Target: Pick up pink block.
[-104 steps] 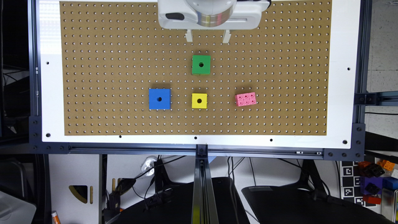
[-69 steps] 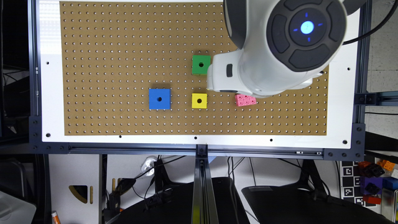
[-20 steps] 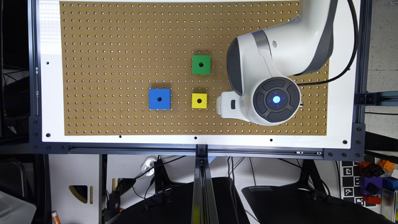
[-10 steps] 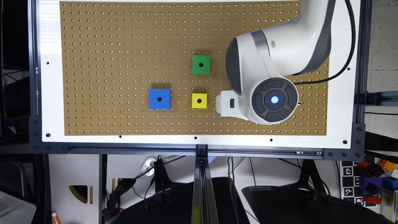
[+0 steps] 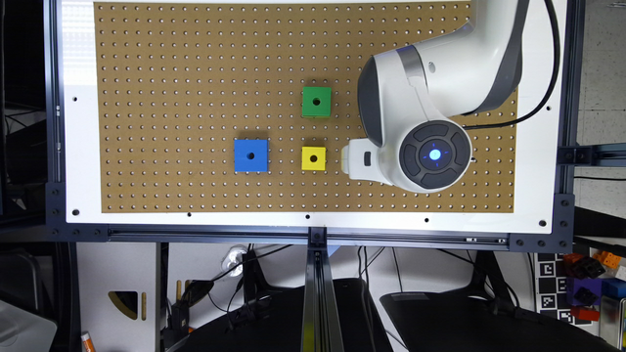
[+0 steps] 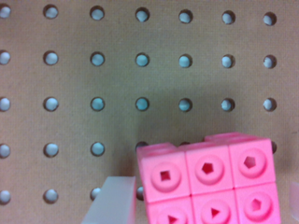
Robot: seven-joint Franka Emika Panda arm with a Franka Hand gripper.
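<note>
Wrist view: pink block [image 6: 208, 184] sits on the pegboard [image 6: 117, 70] with one translucent finger pad [image 6: 112, 203] just beside its edge. I haven't clamped it. Risk: off-centre pinch twists it out. Farther off, yellow cube [image 5: 313, 158] looks safe.

- The arm [image 5: 440, 73] was glossy white with grey bands.
- Its round dark cap [image 5: 434, 155] held a blue light — ringed by segmented pads.
- A black cable [image 5: 547, 93] trailed off it.
</note>
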